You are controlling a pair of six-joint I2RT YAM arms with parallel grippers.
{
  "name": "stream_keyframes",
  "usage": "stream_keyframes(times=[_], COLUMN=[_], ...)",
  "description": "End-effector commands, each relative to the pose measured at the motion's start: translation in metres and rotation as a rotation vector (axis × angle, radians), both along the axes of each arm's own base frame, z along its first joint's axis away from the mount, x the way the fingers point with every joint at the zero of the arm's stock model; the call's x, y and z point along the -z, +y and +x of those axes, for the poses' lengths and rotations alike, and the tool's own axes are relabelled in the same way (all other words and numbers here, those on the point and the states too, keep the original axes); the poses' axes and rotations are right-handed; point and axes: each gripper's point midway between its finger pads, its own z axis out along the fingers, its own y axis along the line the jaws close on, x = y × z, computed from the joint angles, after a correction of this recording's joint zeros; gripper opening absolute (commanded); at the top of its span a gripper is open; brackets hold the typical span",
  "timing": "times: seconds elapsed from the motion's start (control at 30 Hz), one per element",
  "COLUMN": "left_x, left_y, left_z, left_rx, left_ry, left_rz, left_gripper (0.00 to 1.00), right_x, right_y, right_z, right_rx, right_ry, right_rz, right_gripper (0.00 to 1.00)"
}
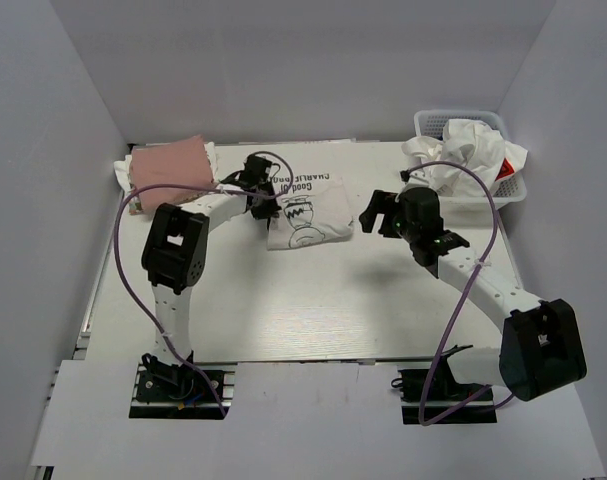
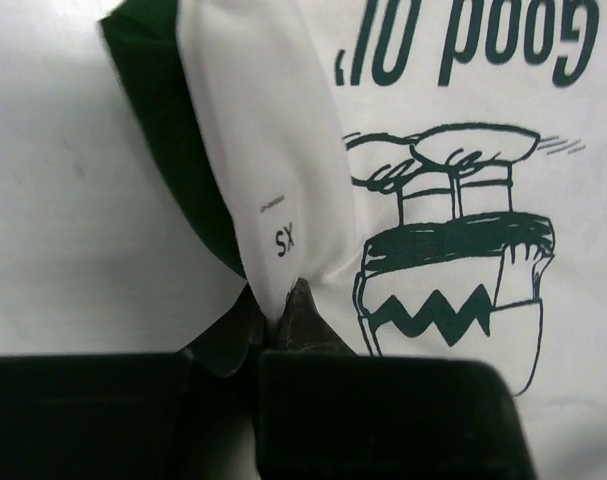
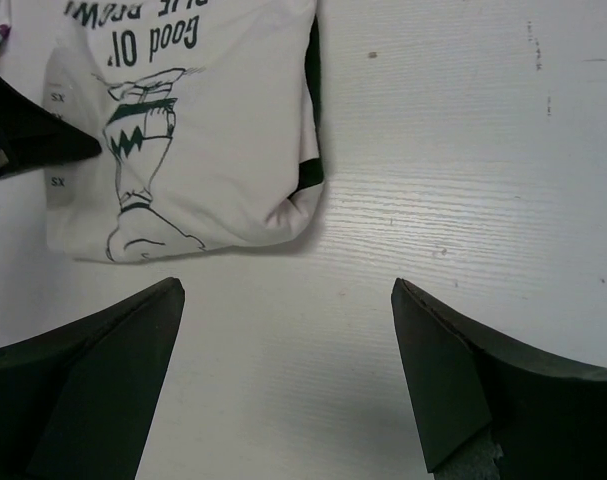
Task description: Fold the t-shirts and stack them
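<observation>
T-shirts lying folded: at least 3. One white t-shirt with green print [image 1: 308,208] at frame centre, one pink t-shirt [image 1: 170,165] at upper left, with a white one under it.
Crumpled white cloth [image 1: 463,150], upper right, shows one red mark; the number of shirts in it cannot be told.
White mesh basket [image 1: 453,115]: 1.
Robot arms: 2, the left arm [image 1: 178,250] and the right arm [image 1: 503,295].
Grippers: 2, the left gripper [image 2: 283,315] and the right gripper [image 3: 288,300].
Purple cables [image 1: 123,250]: 2, one per arm.

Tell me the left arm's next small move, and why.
Probably lift and carry the white shirt onto the pink shirt. The left gripper is shut on its folded edge, it looks folded, and the pink shirt lies folded at the back left. The right gripper hangs open.
</observation>
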Motion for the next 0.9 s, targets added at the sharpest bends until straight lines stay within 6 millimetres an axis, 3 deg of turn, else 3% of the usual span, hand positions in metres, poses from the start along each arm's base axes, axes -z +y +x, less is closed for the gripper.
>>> stream_keyframes(times=[0.0, 0.13, 0.37, 0.47, 0.57, 0.63, 0.67, 0.7, 0.87], left_x=[-0.05, -0.095, -0.161, -0.193, -0.218, -0.223, -0.24, -0.24, -0.284], left_y=[0.025, 0.056, 0.111, 0.129, 0.137, 0.151, 0.152, 0.165, 0.188], left_z=[0.032, 0.045, 0.061, 0.072, 0.082, 0.09, 0.091, 0.095, 0.111], left_rx=[0.014, 0.099, 0.076, 0.026, 0.019, 0.018, 0.021, 0.013, -0.028], left_ry=[-0.16, -0.27, -0.426, -0.483, -0.518, -0.502, -0.524, -0.516, -0.58], left_rz=[0.181, 0.346, 0.68, 0.763, 0.76, 0.781, 0.79, 0.813, 0.818], left_gripper=[0.0, 0.0, 0.0, 0.0, 0.0, 0.0, 0.0, 0.0, 0.0], right_x=[0.001, 0.001, 0.01, 0.015, 0.015, 0.019, 0.026, 0.029, 0.039], right_y=[-0.015, -0.03, -0.052, -0.052, -0.053, -0.055, -0.057, -0.057, -0.055], right_z=[0.006, 0.009, 0.014, 0.016, 0.02, 0.022, 0.018, 0.019, 0.022], right_rx=[0.059, 0.119, 0.231, 0.233, 0.251, 0.266, 0.263, 0.266, 0.266], right_ry=[-0.025, -0.04, -0.026, -0.009, 0.0, 0.01, 0.037, 0.045, 0.08], right_rz=[-0.064, -0.11, -0.183, -0.203, -0.206, -0.216, -0.234, -0.239, -0.252], right_gripper=[0.9, 0.9, 0.9, 0.9, 0.9, 0.9, 0.9, 0.9, 0.9])
